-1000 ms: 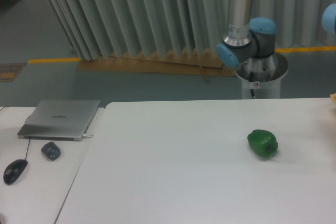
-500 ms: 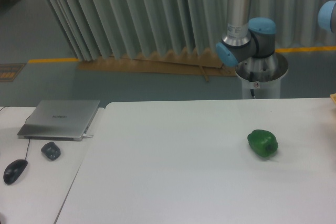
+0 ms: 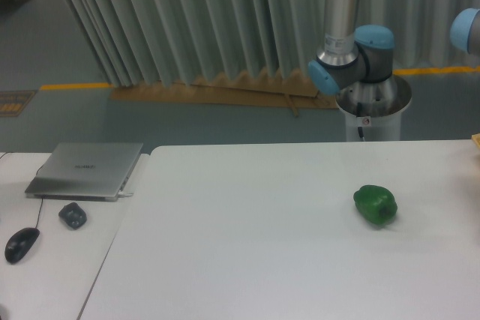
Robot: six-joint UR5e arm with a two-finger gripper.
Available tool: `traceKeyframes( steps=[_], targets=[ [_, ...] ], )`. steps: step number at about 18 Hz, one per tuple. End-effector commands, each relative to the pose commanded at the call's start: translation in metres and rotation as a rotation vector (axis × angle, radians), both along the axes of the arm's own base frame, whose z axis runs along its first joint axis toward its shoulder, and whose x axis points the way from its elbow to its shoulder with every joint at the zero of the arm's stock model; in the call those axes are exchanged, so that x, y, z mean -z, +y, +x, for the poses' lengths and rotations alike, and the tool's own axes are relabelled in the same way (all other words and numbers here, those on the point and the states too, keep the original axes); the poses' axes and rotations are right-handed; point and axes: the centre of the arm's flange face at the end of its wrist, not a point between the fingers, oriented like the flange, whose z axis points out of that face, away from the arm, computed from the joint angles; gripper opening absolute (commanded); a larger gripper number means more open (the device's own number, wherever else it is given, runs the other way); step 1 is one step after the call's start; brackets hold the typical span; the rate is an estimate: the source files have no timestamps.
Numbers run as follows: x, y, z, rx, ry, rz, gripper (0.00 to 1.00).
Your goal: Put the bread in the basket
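The bread is out of view. The basket shows only as a thin tan sliver point(image 3: 476, 140) at the right edge of the frame, if that is it; I cannot tell for sure. The arm's base and lower links point(image 3: 352, 58) stand behind the white table point(image 3: 262, 260), and a blue joint point(image 3: 466, 29) shows at the right edge. The gripper is outside the frame.
A glossy green bell pepper point(image 3: 375, 204) lies on the right part of the table. On a second table at the left are a closed grey laptop point(image 3: 86, 170), a dark mouse point(image 3: 21, 244) and a small dark object point(image 3: 73, 216).
The blue joint at the right edge has shifted slightly left and down. Nothing on the tables has moved.
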Motion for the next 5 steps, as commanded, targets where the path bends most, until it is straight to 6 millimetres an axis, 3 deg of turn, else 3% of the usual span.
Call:
traceKeyframes(
  steps=[5],
  targets=[
    [0.0007, -0.0016, -0.0006, -0.003, -0.001, 0.0, 1.0]
  ],
)
